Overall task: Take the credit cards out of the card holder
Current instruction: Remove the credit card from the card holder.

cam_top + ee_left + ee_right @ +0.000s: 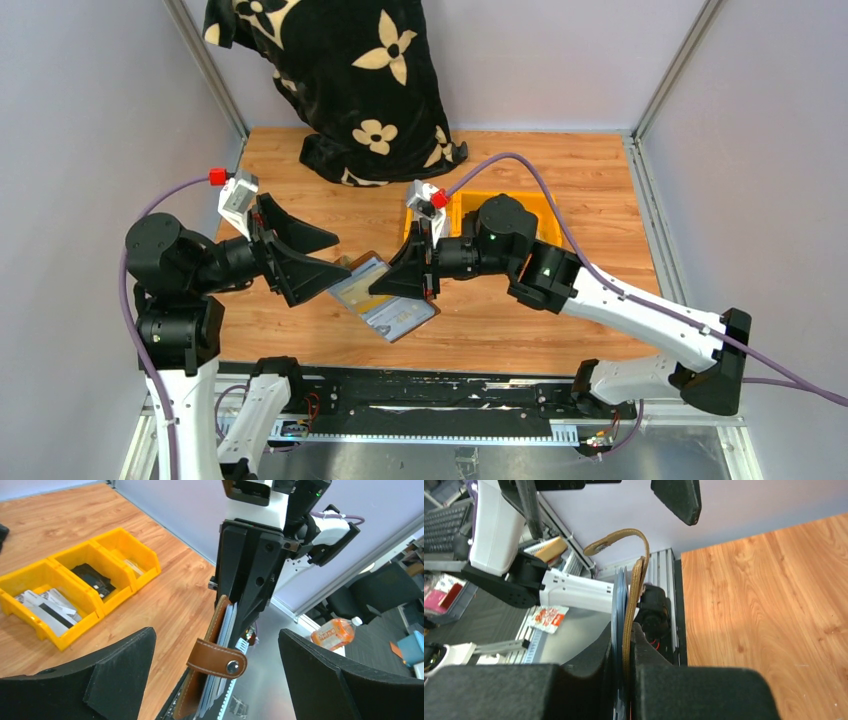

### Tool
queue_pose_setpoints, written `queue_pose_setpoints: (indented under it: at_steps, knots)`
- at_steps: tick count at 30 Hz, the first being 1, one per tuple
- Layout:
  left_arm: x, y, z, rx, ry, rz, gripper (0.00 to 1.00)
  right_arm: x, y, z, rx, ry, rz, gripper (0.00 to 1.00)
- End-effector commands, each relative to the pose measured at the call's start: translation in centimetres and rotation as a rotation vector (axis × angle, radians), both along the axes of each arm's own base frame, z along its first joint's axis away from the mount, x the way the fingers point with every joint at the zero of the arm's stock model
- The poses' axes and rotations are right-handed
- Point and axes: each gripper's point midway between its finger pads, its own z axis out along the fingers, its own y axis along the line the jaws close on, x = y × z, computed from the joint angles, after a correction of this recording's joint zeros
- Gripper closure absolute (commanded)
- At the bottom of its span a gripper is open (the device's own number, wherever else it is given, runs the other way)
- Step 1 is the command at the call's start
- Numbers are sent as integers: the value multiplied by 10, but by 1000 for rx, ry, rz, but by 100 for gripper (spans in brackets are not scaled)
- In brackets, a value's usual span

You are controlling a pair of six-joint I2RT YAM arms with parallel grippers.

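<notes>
No text is legible (bottle label too blurred).

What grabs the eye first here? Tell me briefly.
The brown card holder hangs in mid-air, pinched in the right gripper, with the left gripper wide open beside it. A black cloth with cream flowers is heaped at the far edge of the table.

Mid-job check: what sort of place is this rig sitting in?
Likely a lab or office robot cell: wooden tabletop walled by pale panels, yellow parts bins, and an office chair and keyboard beyond the enclosure.
</notes>
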Motion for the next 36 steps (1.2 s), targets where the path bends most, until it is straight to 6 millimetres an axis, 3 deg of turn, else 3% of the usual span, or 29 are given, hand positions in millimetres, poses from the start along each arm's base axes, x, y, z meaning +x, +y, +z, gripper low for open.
queue_pose_setpoints:
  at_steps: [1, 9, 13, 15, 19, 23, 26, 28, 32, 36]
  knots:
    - [-14, -4, -2, -3, -4, -75, 0, -7, -9, 6, -48, -59, 70, 100]
    - [-23, -3, -48, 39, 0, -78, 0, -7, 1, 16, -133, -48, 160, 100]
    - [-23, -2, -57, 51, 6, -69, 6, -9, 10, 12, -175, -33, 220, 100]
    - [-21, -2, -58, 54, 3, -65, 22, -10, 13, 12, -181, -26, 244, 100]
    - [-18, -1, -59, 56, 7, -66, 64, -11, 17, 13, -182, -16, 265, 100]
    - [-17, 0, -62, 67, -8, -52, 86, -15, 16, 19, -169, -7, 294, 99]
    - [-16, 0, -61, 71, -17, -38, 98, -17, 11, 28, -129, 16, 314, 86]
    - [-16, 0, -60, 70, -11, -37, 100, -20, 8, 32, -102, 25, 332, 79]
    - [-12, 0, -57, 58, 28, -26, 100, -28, 0, 26, -65, 60, 356, 55]
    - [-5, -1, -43, 6, 82, -22, 100, -32, -11, 14, -36, 70, 340, 48]
